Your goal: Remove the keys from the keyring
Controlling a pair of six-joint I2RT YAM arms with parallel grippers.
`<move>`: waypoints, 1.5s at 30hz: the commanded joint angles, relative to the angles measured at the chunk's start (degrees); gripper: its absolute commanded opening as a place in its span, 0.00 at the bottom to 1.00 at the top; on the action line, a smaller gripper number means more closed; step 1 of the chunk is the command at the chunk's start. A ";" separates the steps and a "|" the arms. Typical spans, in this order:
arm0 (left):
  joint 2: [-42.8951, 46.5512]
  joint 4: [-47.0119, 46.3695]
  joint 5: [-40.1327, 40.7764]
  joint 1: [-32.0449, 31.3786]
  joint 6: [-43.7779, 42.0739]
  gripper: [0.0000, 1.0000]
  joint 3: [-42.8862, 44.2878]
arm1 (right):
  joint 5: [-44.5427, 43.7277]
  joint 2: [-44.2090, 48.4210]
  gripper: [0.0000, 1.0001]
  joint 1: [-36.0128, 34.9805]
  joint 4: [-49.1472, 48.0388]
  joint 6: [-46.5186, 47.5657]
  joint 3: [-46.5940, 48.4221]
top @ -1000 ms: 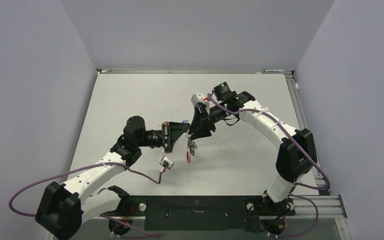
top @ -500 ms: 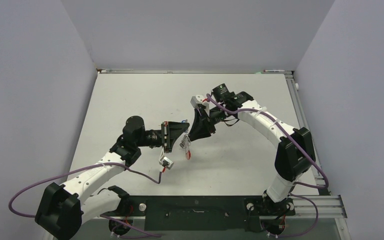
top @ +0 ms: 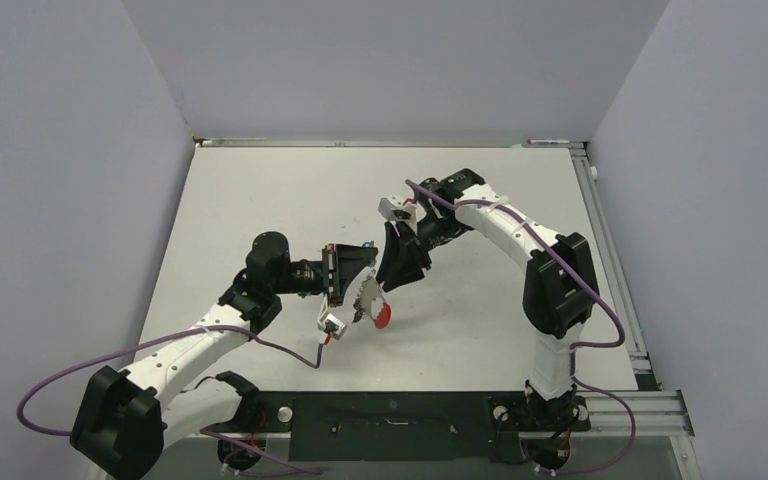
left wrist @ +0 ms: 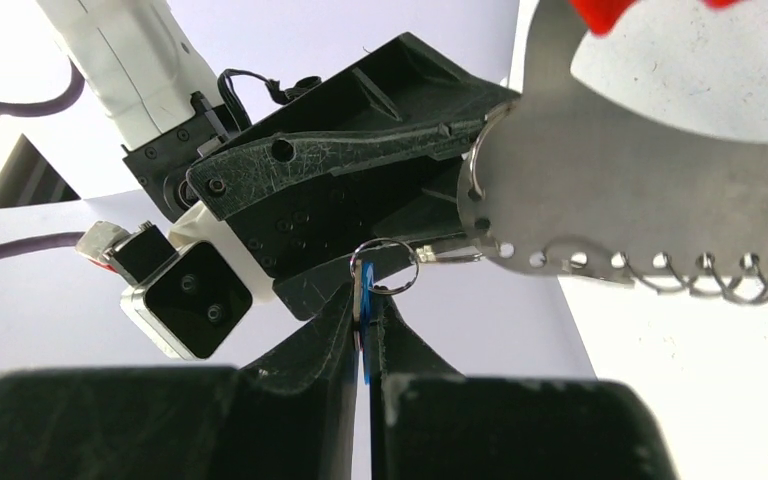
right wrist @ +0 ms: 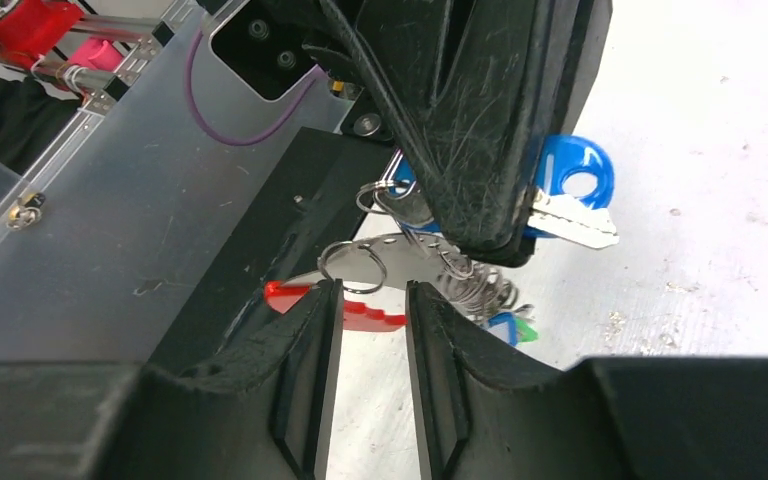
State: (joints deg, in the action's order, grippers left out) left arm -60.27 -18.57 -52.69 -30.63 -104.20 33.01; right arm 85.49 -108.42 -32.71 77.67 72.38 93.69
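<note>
Two arms meet above the desk (top: 260, 200), with the keyring (top: 371, 303) hung in the air between them — its silvery plate (left wrist: 640, 190) and red part (right wrist: 360, 312) are carried by nothing but the left arm's pinch. The left jaws are seen fully closed on the blue key (right wrist: 572, 168), gripped edge-on by its thin tag, with its small split ring (left wrist: 385, 266) standing just past the fingertips (left wrist: 325, 320). The right jaws are held narrow but not closed; a second ring (right wrist: 352, 268) at the plate's end lies just above one finger (right wrist: 305, 340), and whether it is touched cannot be told. The likeliest failure is judged to be a slip: so little of the tag is clamped that any tug from the right could draw the key out, and the whole bunch would be dropped to the desk. A wrong catch is also to be feared — if the right jaws are closed where they stand, the plate or the red part behind the gap may be taken instead of the ring. The remaining keys (right wrist: 505, 325) hang crowded in a tangle of rings, so a pull made before a ring is spread would only drag or twist everything together.
</note>
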 commanded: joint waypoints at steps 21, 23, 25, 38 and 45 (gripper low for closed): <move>2.47 1.24 -0.02 1.93 -0.04 0.00 0.89 | 3.98 -5.70 0.79 18.83 2.69 -24.92 3.76; 2.76 1.45 -0.01 2.19 -0.04 0.00 0.48 | 1.81 -5.90 0.81 21.13 2.69 -26.24 4.40; 3.03 2.02 -0.03 2.39 -0.09 0.00 0.29 | -1.29 -6.21 0.82 22.83 2.67 -27.90 5.77; 3.64 2.49 0.16 2.93 -0.40 0.00 -0.32 | -31.56 13.00 0.90 23.12 -40.36 -59.10 -2.53; 5.37 6.17 -1.32 3.30 -1.92 0.00 -1.66 | -36.05 25.53 0.90 21.62 -40.41 -45.17 -6.81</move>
State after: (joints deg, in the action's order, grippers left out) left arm -57.25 -14.13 -51.46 -27.94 -104.25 31.94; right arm 53.32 -89.80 -9.85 41.39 19.92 89.01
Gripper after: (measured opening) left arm 0.019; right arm 0.898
